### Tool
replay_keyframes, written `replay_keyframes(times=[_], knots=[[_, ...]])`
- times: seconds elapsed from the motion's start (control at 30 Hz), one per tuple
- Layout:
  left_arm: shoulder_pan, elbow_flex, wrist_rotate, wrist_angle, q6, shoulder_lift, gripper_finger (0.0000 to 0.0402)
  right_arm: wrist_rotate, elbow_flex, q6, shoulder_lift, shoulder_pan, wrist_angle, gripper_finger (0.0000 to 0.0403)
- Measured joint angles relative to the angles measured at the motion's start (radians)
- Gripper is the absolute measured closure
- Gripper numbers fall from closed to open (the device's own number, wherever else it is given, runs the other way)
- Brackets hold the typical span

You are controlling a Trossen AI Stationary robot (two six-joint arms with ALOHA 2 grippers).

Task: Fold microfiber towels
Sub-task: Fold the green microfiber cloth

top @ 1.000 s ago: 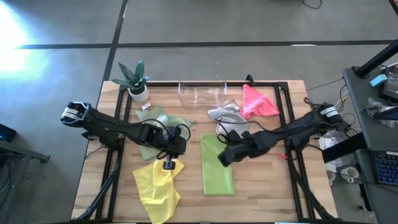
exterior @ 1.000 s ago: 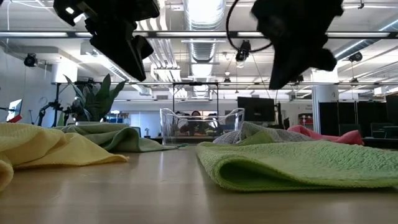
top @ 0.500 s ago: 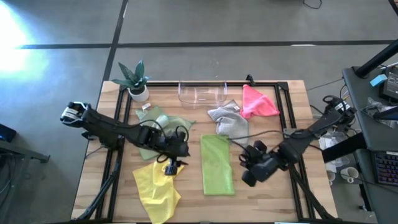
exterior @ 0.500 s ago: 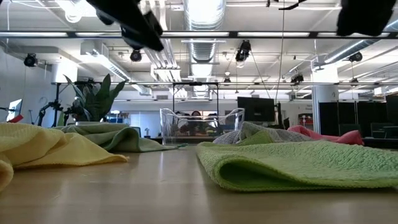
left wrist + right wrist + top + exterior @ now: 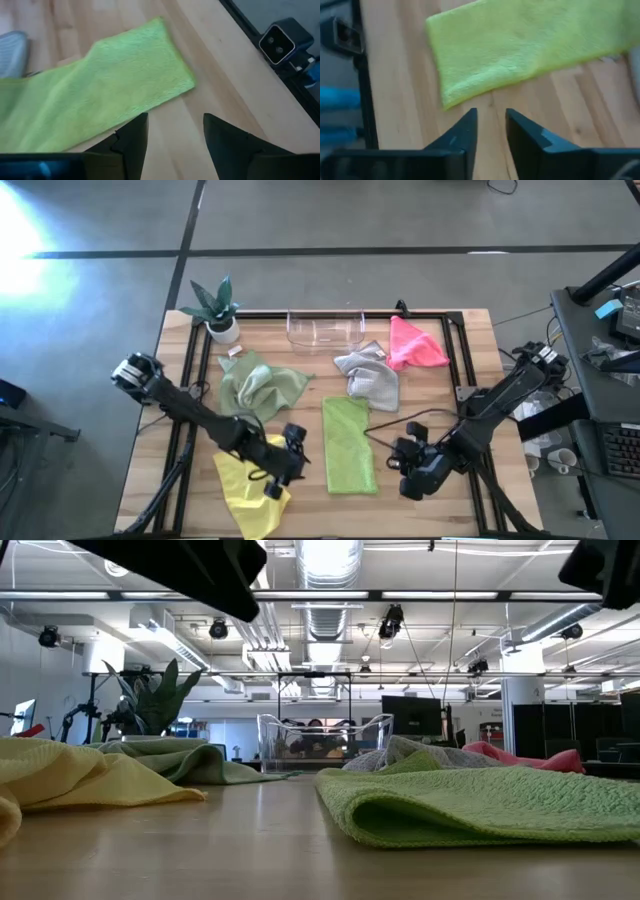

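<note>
The left arm reaches from the left edge of the table diagonally toward the front middle, and the left gripper (image 5: pixel 283 468) hangs over the right edge of the yellow towel (image 5: pixel 243 490), which lies crumpled at the front left. Its fingers (image 5: pixel 131 140) stand well apart with nothing between them. The right arm comes from the right edge and bends down to the front; the right gripper (image 5: pixel 408 475) hovers over bare wood just to the right of the lime green towel (image 5: pixel 349 444). Its fingers (image 5: pixel 463 134) are a little apart and hold nothing.

The lime green towel lies folded into a long narrow strip in the middle of the table. The pale sage green towel (image 5: pixel 257 385) lies rumpled behind the yellow one, the grey towel (image 5: pixel 369 375) lies behind the strip, and the pink towel (image 5: pixel 411 345) is at the back right.

The low view shows the rounded folded edge of the lime strip, which the high view cannot show. Both wrist views look down on one end of this strip.

The table (image 5: pixel 440 502) is of light wood planks with a black frame. At its back edge stand a small potted plant (image 5: pixel 217 308) and a clear plastic tray (image 5: pixel 324 328). Around it is a grey floor, and the low view shows a big hall with ceiling ducts and lamps.
</note>
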Motion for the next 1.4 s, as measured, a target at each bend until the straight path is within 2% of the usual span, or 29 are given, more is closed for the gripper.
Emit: replay_keyframes(times=[0.2,0.37,0.63,0.97,1.23,1.4], knots=[[-0.023,0.113,-0.008,0.016,0.000,0.170,0.0226,-0.008,0.000,-0.262,0.097,0.018,0.150,0.0248],[-0.034,0.193,-0.013,0.018,0.024,0.273,0.0226,-0.007,0.009,-0.364,0.179,0.022,0.194,0.0226],[-0.035,0.256,-0.025,0.019,0.064,0.368,0.0226,-0.010,0.032,-0.376,0.267,0.022,0.207,0.0223],[-0.036,0.253,-0.047,0.052,0.217,0.420,0.0226,-0.011,0.071,-0.386,0.371,0.022,0.244,0.0223],[-0.031,0.245,-0.091,0.063,0.260,0.456,0.0226,-0.011,0.071,-0.386,0.378,0.021,0.265,0.0223],[-0.031,0.246,-0.142,0.133,0.295,0.481,0.0226,-0.011,0.069,-0.384,0.378,0.021,0.286,0.0223]])
